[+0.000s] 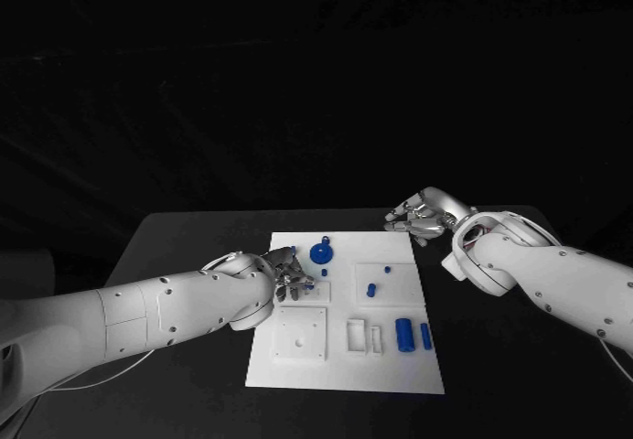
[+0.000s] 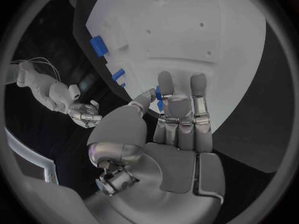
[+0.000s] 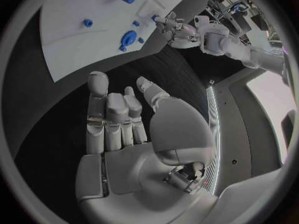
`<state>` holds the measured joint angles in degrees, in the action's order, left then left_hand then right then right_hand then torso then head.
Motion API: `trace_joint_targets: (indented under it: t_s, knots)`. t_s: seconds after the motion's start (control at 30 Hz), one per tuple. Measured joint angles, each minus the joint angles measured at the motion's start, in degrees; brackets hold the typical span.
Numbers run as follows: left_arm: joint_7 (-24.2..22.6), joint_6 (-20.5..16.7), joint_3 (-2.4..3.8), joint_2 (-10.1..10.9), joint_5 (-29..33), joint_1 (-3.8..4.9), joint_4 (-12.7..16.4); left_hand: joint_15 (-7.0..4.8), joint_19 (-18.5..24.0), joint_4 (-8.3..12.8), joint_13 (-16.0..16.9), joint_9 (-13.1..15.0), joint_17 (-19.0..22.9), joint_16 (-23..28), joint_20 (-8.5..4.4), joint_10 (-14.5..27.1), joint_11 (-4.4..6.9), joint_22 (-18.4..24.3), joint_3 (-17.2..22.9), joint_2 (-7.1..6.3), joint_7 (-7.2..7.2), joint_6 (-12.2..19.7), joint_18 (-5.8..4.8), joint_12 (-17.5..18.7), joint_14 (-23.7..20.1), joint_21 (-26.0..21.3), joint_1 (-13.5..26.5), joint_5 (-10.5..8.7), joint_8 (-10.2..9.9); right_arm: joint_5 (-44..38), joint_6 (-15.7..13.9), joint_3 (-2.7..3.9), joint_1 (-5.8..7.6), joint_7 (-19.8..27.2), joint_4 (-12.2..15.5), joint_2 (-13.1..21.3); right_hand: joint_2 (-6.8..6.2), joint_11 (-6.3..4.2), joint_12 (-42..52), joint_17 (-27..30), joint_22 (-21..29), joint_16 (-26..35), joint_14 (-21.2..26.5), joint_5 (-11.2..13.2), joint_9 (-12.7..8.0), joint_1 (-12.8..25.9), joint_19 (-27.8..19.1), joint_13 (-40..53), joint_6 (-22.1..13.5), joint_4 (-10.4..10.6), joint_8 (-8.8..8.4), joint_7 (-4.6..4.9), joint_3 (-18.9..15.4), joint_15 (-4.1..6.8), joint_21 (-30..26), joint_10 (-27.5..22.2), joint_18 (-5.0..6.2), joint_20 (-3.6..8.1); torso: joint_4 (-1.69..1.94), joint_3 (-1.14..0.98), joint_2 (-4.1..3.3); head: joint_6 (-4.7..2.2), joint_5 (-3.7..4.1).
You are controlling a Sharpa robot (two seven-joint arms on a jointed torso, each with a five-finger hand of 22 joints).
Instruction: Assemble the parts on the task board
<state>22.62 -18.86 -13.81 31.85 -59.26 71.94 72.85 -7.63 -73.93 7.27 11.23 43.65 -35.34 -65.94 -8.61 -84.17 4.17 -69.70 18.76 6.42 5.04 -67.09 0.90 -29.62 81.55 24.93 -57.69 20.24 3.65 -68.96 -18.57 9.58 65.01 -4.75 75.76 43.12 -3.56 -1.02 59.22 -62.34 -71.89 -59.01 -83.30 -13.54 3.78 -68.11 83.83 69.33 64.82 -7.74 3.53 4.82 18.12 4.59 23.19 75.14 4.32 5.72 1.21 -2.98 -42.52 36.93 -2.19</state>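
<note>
A black table fills a dark room, with the white board at its middle. Blue parts lie on the board. The left hand pinches a small blue part in its fingers over the board's left edge; the right hand, fingers apart and holding nothing, hovers past the far right corner.

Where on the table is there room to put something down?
Bare black table lies left of the task board, and more lies right of it, below the right hand. The board is partly taken up: blue parts and the left hand.
</note>
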Motion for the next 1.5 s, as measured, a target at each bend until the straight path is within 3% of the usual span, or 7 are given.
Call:
trace_joint_targets:
  t_s: [0.2, 0.97, 1.03, 1.5]
  knots:
    - [-0.39, -0.81, -0.01, 0.31, -1.68, -0.43, 0.11, 0.0, -0.2, -0.07, 0.2, 0.31, -0.63, -0.88, -0.2, 0.0, 0.0, -0.67, -0.07, -0.22, 0.0, 0.0, 0.0, -0.67, 0.0, -0.37, -0.23, -0.01, 0.18, 0.0, 0.05, 0.0, -0.03, -0.04, 0.02, 0.06, 0.0, 0.0, 0.0, 0.0, 0.0, 0.0, 0.0, -0.23, 0.0, 0.0, 0.0, 0.0, 0.0, 0.0, 0.0, 0.0, 0.0, 0.0, 0.0, 0.0, 0.0, 0.0, -0.01, 0.03, -0.04, 0.07, 0.0]
    - [0.46, 0.82, 0.0, 0.37, -3.96, -0.59, -0.07, 0.06, -0.62, -0.07, 0.53, 0.38, -1.58, -2.38, -0.21, 0.01, 0.0, -2.36, -0.16, -0.08, -0.01, -0.01, -0.02, -1.66, 0.15, -1.56, -0.37, -0.3, 0.09, 0.0, 0.22, 0.0, -0.18, -0.1, -0.06, 0.13, 0.0, 0.0, 0.0, 0.0, -0.01, 0.0, 0.0, -0.45, 0.0, 0.0, 0.0, -0.04, -0.2, 0.16, 0.0, -0.2, -0.16, 0.0, 0.0, 0.0, 0.0, 0.0, -0.02, 0.13, -0.04, 0.48, -0.17]
    - [0.62, 1.12, 0.0, 0.33, -4.0, -0.59, -0.18, 0.01, -0.62, -0.07, 0.53, 1.86, -1.58, -2.38, -0.21, 0.01, 0.0, -2.57, -0.16, -0.08, -0.01, -0.01, -0.02, -1.66, 0.22, -1.56, -0.37, -0.34, 0.0, 0.0, 0.24, 0.0, -0.19, -0.11, -0.08, 0.12, -0.17, 0.0, 0.0, 0.0, -0.01, 0.0, 0.0, -0.45, 0.0, 0.17, 0.0, -0.04, -0.31, 0.16, 0.0, -0.09, -0.16, 0.0, 0.0, 0.0, 0.0, 0.0, -0.02, 0.12, -0.03, 0.48, -0.17]
    - [1.84, 3.61, 0.15, -0.13, -4.09, -0.47, -0.63, -0.14, -0.82, -0.08, 0.47, 3.59, -0.55, -2.58, 0.0, -0.1, -0.12, -3.27, -0.18, -0.08, -0.01, -0.02, -0.02, -1.66, 0.07, -2.56, -0.37, -0.46, 0.23, 0.0, 0.5, 0.0, -0.26, -0.12, -0.08, -0.05, -0.3, 0.0, 0.0, 0.0, -0.01, 0.0, 0.0, -0.45, 0.0, 0.3, 0.0, -0.04, -0.4, 0.15, 0.0, 0.0, -0.16, 0.0, 0.0, 0.0, 0.0, 0.0, -0.06, 0.04, -0.02, 0.54, -0.17]
